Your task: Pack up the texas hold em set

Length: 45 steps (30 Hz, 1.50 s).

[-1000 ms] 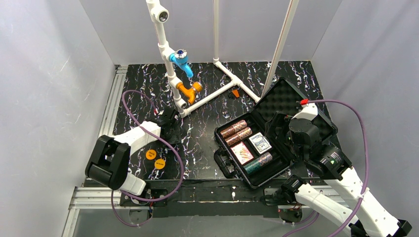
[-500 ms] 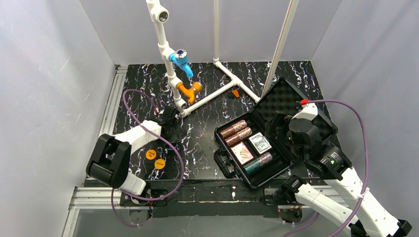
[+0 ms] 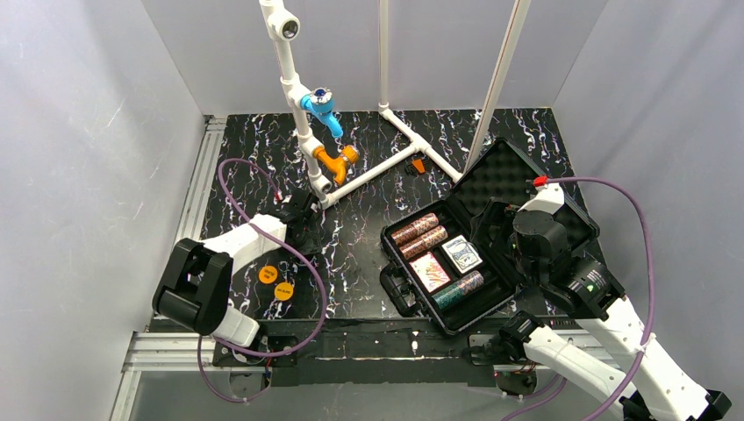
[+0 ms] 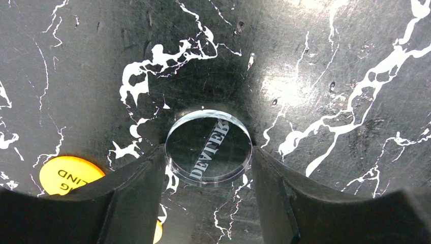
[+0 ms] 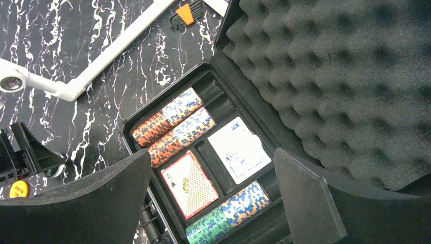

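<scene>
Pinching so thin a dealer disc (image 4: pixel 209 147) off the desk (image 4: pixel 330 61) may flick it away; left jaws touch its rim, grip unclear; right jaws wide, empty, over case (image 5: pixel 330 76).

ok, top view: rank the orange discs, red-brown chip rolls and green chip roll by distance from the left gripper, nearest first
1. orange discs: on the table, just near-left of the left gripper.
2. red-brown chip rolls: to its right, at the far end of the open case.
3. green chip roll: at the case's near end, farther right.
</scene>
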{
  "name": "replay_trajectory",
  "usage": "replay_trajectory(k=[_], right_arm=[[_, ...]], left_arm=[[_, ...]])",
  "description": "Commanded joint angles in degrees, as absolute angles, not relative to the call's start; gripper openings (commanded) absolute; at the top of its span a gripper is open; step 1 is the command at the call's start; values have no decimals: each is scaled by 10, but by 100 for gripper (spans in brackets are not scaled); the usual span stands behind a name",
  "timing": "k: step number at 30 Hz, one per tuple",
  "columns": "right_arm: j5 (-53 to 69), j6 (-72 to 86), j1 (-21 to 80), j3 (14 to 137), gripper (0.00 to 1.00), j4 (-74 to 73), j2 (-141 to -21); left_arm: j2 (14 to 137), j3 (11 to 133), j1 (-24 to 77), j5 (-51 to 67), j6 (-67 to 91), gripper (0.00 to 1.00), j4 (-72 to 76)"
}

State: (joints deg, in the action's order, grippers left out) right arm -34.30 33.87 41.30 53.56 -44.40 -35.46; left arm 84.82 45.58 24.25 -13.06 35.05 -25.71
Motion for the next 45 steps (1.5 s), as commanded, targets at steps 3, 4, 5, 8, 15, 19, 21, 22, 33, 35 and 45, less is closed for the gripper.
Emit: replay_trajectory(k=[3, 4, 5, 8, 15, 19, 21, 22, 33, 35, 45], right_arm=[[-349, 334, 414, 547, 98, -436, -345], [-351, 334, 414, 548, 98, -436, -345], [-351, 333, 414, 548, 98, -436, -345], [-350, 333, 414, 549, 98, -435, -346], [-345, 335, 414, 548, 98, -435, -347], [-342, 336, 414, 547, 98, -433, -348], [-340, 337, 414, 547, 98, -432, -349], [-339, 337, 414, 546, 98, -432, -349], [-336, 344, 414, 544, 98, -431, -351], [-334, 345, 414, 544, 98, -431, -351], [-333, 351, 414, 543, 98, -428, -358]], left_arm=[[814, 428, 248, -121, 344, 22, -272], [805, 425, 250, -120, 345, 17, -274], [796, 421, 251, -120, 348, 11, -277], [771, 413, 256, -120, 353, 0, -286], [708, 397, 266, -118, 369, 0, -313], [675, 393, 275, -116, 375, 0, -329], [663, 393, 281, -116, 378, 0, -338], [657, 394, 283, -116, 380, 0, -343], [597, 389, 318, -121, 389, 0, -380], [594, 388, 328, -120, 390, 0, -379], [572, 399, 416, -154, 379, 0, -366]])
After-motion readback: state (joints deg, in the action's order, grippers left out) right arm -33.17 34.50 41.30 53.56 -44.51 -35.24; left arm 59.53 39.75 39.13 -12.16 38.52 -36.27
